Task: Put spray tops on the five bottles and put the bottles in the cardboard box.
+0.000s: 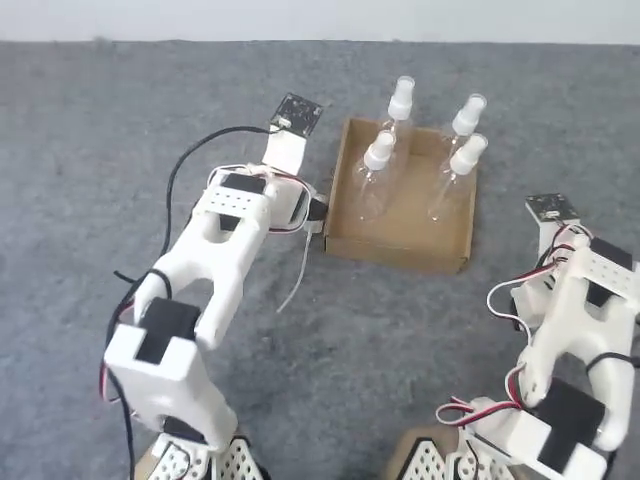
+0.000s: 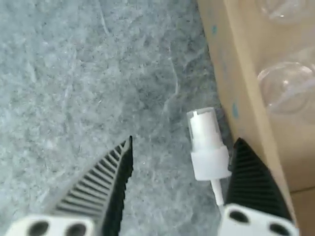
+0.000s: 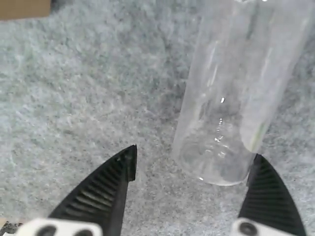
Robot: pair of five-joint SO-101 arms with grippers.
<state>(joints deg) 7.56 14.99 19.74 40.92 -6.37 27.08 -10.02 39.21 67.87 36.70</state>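
A white spray top (image 2: pixel 206 147) with its thin dip tube (image 1: pixel 298 270) lies on the grey carpet against the left wall of the cardboard box (image 1: pixel 400 245). My left gripper (image 2: pixel 185 142) is open around the top, not touching it. Several clear bottles (image 1: pixel 380 170) with spray tops fitted stand in the box. A bare clear bottle (image 3: pixel 236 98) lies on its side on the carpet. My right gripper (image 3: pixel 194 153) is open, with the bottle's base between its fingers and close to one fingertip (image 3: pixel 261 177). In the high view the right arm (image 1: pixel 580 300) is right of the box.
The box wall (image 2: pixel 246 98) runs close beside the left gripper's outer finger. A corner of the box (image 3: pixel 24 7) shows far from the bare bottle. Grey carpet (image 1: pixel 90 200) stretches open to the left and in front of the box.
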